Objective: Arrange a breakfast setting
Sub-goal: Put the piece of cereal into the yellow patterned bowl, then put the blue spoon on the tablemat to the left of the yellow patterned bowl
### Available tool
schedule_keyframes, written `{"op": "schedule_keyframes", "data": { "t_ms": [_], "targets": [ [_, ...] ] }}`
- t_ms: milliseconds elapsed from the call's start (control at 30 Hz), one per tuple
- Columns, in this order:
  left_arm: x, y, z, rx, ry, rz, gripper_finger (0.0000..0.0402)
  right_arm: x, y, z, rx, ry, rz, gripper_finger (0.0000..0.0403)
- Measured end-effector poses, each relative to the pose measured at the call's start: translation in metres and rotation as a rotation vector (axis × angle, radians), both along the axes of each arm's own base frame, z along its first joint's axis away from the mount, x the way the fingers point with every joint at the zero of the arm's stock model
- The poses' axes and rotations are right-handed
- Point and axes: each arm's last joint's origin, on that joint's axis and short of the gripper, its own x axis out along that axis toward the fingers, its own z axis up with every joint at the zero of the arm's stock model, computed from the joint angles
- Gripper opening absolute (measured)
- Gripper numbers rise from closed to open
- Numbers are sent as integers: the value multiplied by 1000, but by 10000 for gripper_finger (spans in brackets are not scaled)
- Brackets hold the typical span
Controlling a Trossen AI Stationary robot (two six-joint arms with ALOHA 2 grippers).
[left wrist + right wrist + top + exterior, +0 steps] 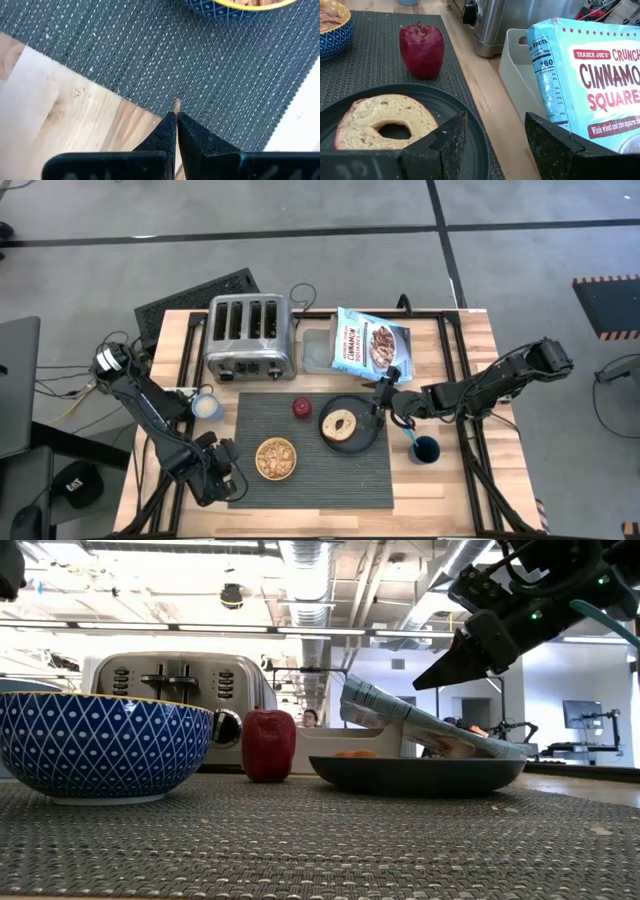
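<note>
A dark grey placemat (310, 455) lies at lower centre. On it sit a cereal-filled bowl (276, 459), a red apple (302, 407) and a dark plate (354, 423) holding a bagel (341, 423). The right gripper (380, 402) hovers at the plate's right edge. The left gripper (226, 477) hovers at the mat's lower left corner. A dark blue cup (425, 449) stands right of the mat.

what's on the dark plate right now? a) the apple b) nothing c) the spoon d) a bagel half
d, a bagel half lies cut side up on the plate, while the apple stands apart from it on the placemat.
</note>
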Motion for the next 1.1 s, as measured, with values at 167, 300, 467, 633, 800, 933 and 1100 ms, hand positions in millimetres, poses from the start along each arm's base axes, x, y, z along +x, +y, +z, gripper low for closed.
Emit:
{"op": "schedule_keyframes", "data": {
  "t_ms": [167,300,467,633,800,933,1100],
  "targets": [
    [3,0,1,6,-33,7,0,0,0,0,0,0,1,228],
    [11,-2,8,3,-97,-6,0,0,0,0,0,0,0,228],
    [31,-1,32,60,-237,-30,0,0,0,0,0,0,0,228],
    [54,6,42,113,-354,-70,0,0,0,0,0,0,0,228],
    [68,19,37,175,-342,-68,8,0,0,0,7,-2,-3,228],
    [75,25,38,184,-352,-67,47,0,0,0,7,-1,-3,228],
    [76,26,39,192,-339,-101,120,0,0,0,2,2,1,228]
  ]
}}
